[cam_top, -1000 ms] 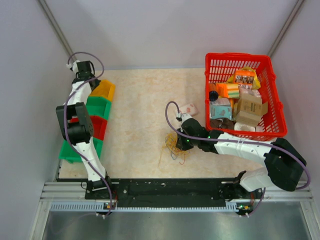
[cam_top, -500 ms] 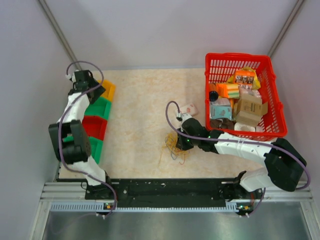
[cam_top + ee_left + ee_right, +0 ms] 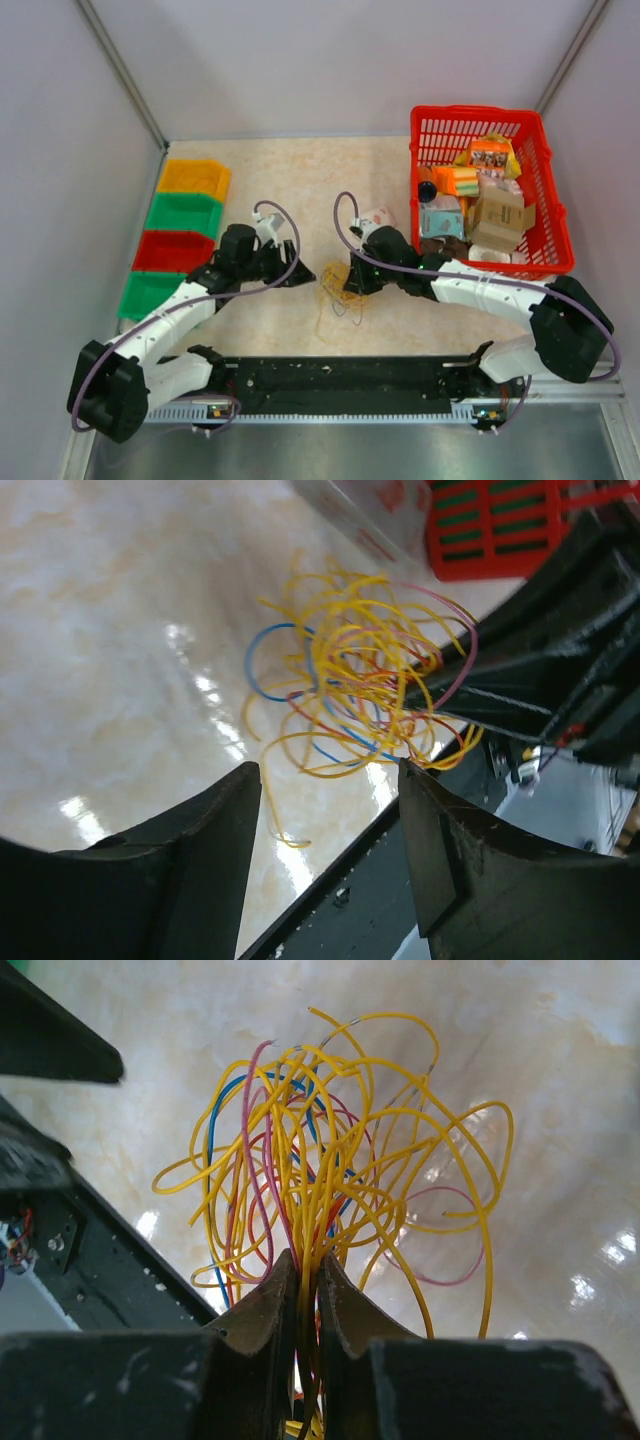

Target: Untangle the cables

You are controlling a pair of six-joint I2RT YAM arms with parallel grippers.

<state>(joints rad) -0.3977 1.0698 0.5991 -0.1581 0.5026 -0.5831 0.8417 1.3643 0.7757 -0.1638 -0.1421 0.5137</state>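
The tangle of cables (image 3: 341,296) lies on the table (image 3: 280,180), a bit toward 6 o'clock from its middle. The right gripper (image 3: 308,1260) is squeezed tight on a bunch of yellow strands. The left gripper (image 3: 328,772) moves in quickly toward the tangle from 9 o'clock, spread wide, with nothing in it. This looks like the pulling-apart step. Next, the left one should pinch one loose loop and pull toward 9 o'clock.
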